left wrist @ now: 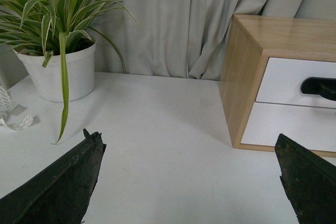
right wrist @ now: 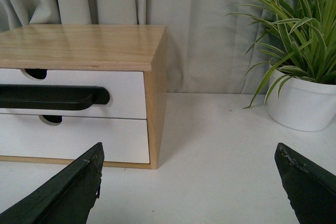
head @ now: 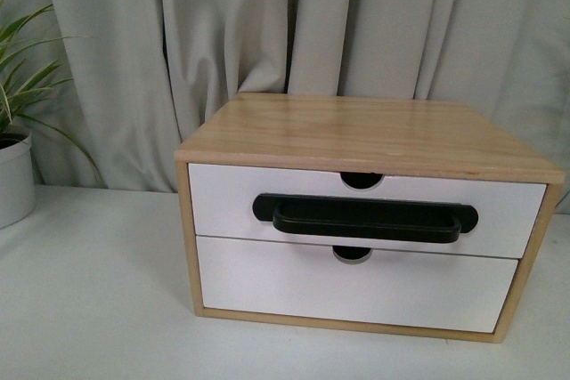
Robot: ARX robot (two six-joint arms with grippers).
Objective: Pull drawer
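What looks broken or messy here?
Nothing looks broken or spilled. The drawer sits shut and straight in its wooden box. The only stray thing is a curled white strip lying on the table beside the plant pot.

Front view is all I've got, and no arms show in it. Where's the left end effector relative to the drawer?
Observer: Left end effector is open, over the table, off to the side of the drawer and not touching it.
Operator: Right one?
Observer: Right end effector is open too, short of the handle, gripping nothing.
Operator: Anything off-frame on that side?
Observer: A second potted plant stands on the table past the cabinet.
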